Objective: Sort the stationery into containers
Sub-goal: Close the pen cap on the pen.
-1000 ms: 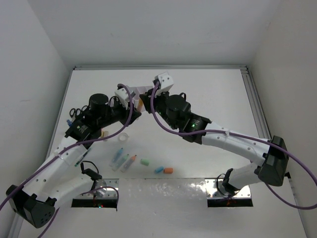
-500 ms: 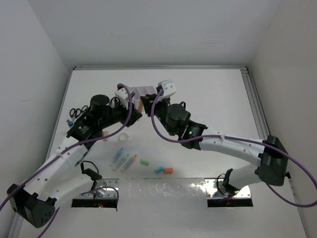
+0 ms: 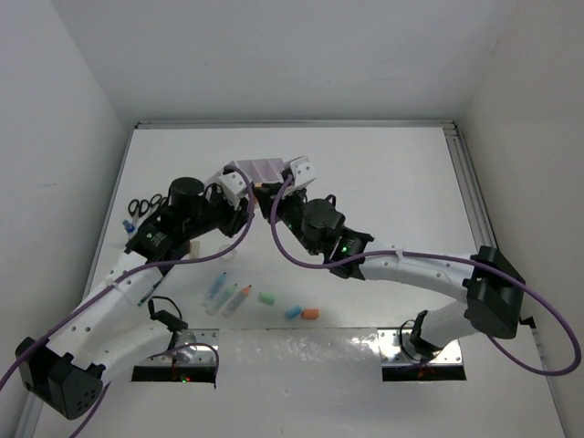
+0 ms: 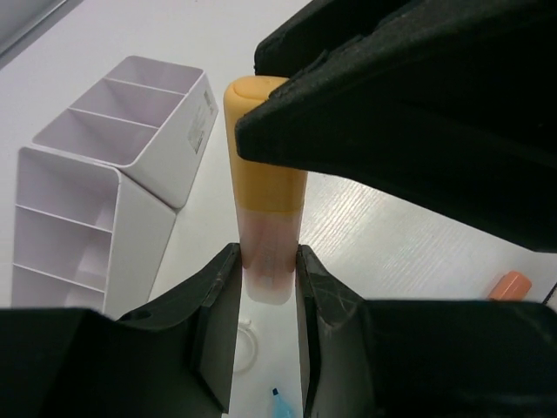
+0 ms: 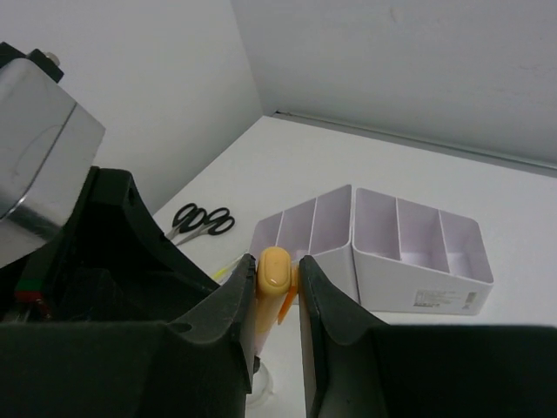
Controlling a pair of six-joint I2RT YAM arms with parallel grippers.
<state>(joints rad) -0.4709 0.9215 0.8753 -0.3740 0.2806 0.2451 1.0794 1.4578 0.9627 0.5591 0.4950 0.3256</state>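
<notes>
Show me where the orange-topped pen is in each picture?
Top external: hidden where the two arms meet, beside the organiser.
Left wrist: pen upright at centre, in the left pincer.
Right wrist: its orange top, low centre, in the right pincer.
Shared landmark: the organiser.

Robot lab cell, this one. White counter [image 3: 401,192], plain white walls [image 3: 274,55] boxing it in. Metal mounting plates [image 3: 449,354] up front.

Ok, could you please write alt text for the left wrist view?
The left gripper clamps the pale barrel of a pen, and the right gripper grips its yellow cap. Two lilac-white organisers stand on the white table behind, at the left.
</notes>
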